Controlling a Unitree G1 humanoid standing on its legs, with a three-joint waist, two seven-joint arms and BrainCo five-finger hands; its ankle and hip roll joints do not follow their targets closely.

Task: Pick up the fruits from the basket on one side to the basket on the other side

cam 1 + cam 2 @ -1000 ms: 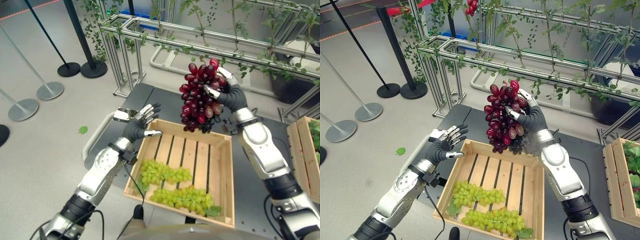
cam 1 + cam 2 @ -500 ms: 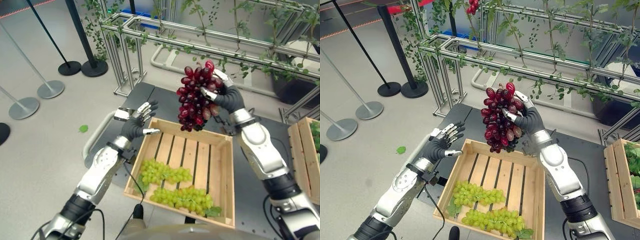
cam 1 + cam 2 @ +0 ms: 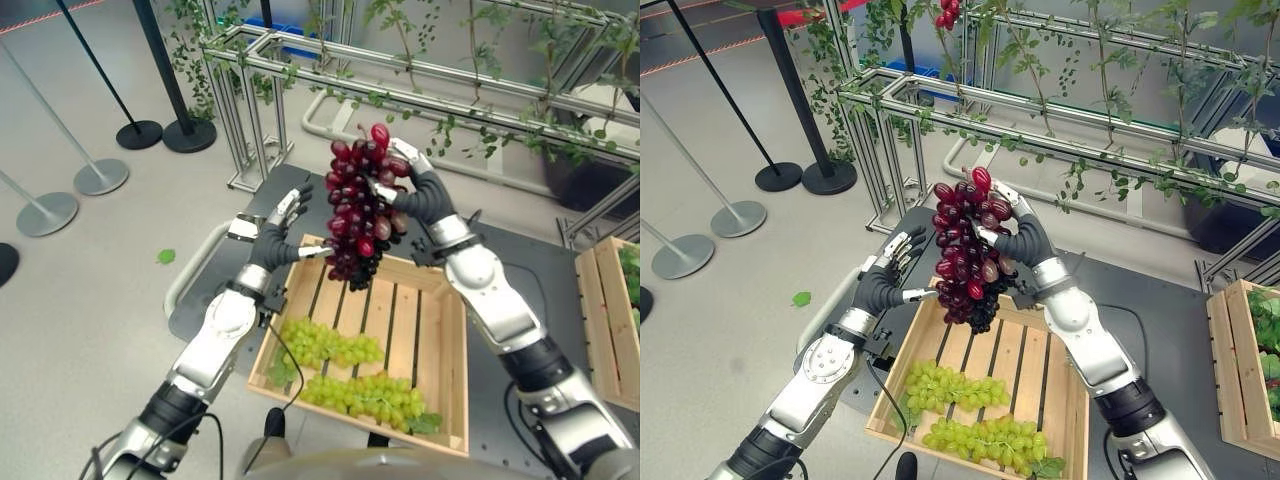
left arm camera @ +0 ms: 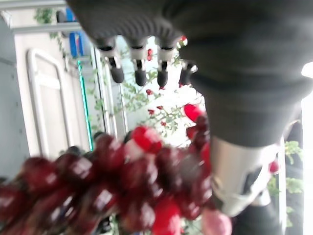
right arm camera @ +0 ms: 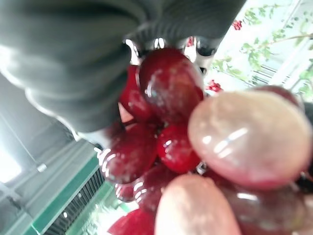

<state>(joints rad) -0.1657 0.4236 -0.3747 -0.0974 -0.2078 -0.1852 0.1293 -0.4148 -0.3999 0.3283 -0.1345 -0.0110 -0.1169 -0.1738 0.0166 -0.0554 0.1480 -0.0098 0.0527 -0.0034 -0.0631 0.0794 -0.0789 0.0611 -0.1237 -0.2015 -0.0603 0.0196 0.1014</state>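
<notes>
Right robot hand [image 3: 412, 193] raised above the far rim of the wooden crate [image 3: 448, 352], fingers curled round the top of a bunch of red grapes [image 3: 356, 220]. Bunch hanging free in the air, its lower tip just above the crate's far left corner. In the right wrist view, red grapes [image 5: 171, 147] pressed close against the dark ribbed cover.

Left robot hand [image 3: 277, 238] at about 9 o'clock from the bunch, near the crate's far left corner, fingers straight and spread, thumb out toward the grapes, grasping nothing. Cannot tell whether the thumb tip touches the fruit. In the left wrist view, straight dark-tipped fingers [image 4: 139, 72] held apart from the red bunch [image 4: 112, 186].

Inside the crate, two bunches of green grapes [image 3: 330, 345] lying on the slats toward the near left, one behind the other [image 3: 370, 395]. Crate resting on a dark desk [image 3: 500, 400]. Second wooden crate [image 3: 610, 320] at 3 o'clock, at the edge of the head view. Metal frame with green vines [image 3: 420, 80] at 12 o'clock. Barrier posts with round bases [image 3: 100, 180] on the floor at 10 o'clock.
</notes>
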